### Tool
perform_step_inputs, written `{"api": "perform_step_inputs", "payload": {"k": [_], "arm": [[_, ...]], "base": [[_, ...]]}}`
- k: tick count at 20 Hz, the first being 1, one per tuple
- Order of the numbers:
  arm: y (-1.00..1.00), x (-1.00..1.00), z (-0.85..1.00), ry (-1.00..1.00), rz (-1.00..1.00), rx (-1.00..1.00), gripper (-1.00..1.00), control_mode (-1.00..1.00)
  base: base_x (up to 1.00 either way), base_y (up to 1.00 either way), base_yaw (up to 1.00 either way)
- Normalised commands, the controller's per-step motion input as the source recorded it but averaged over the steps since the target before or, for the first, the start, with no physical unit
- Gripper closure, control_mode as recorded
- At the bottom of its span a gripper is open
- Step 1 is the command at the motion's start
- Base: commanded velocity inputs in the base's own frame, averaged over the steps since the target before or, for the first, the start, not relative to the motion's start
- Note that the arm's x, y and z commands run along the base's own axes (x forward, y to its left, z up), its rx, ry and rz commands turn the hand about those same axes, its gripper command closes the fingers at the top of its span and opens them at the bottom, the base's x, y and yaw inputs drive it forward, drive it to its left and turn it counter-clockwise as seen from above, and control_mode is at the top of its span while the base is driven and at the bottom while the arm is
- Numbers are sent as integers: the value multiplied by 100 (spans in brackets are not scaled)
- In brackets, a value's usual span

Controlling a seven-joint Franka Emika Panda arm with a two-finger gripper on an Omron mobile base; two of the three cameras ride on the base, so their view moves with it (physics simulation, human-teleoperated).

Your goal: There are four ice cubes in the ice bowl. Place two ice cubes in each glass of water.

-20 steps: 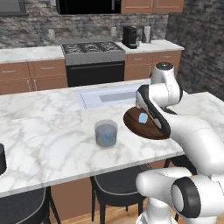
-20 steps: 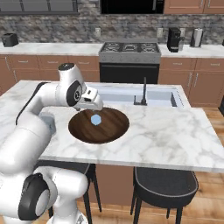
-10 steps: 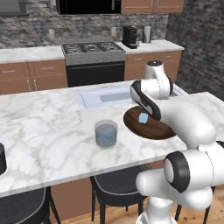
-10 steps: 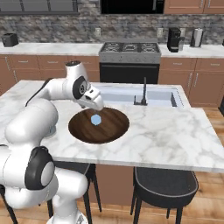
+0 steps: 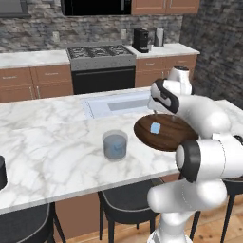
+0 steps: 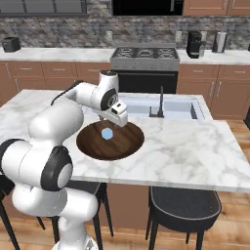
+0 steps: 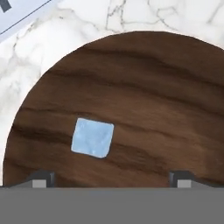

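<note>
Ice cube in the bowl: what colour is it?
Pale light blue, clearest in the hand view: the ice cube lies on the dark-brown, wood-grained bowl.

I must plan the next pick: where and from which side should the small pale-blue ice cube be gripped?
Grip the small pale-blue ice cube on two opposite flat side faces, coming straight down from above: it lies flat and alone in the shallow dark-brown wooden bowl, sides free.

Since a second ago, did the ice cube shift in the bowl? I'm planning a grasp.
No. The ice cube sits at the same spot in the bowl, slightly left of centre, same distance from the sink.
</note>
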Motion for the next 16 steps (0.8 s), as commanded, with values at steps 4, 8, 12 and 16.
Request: {"api": "perform_step_inputs", "payload": {"k": [4,8,12,16], "arm": [[5,60,-39,5,0,0,-100,-100],[4,46,-34,8,0,0,-100,-100],[4,9,-32,14,0,0,-100,-100],[0,-19,-26,10,0,0,-100,-100]], "base": [[0,0,0],[0,0,0],[0,0,0],[0,0,0]]}}
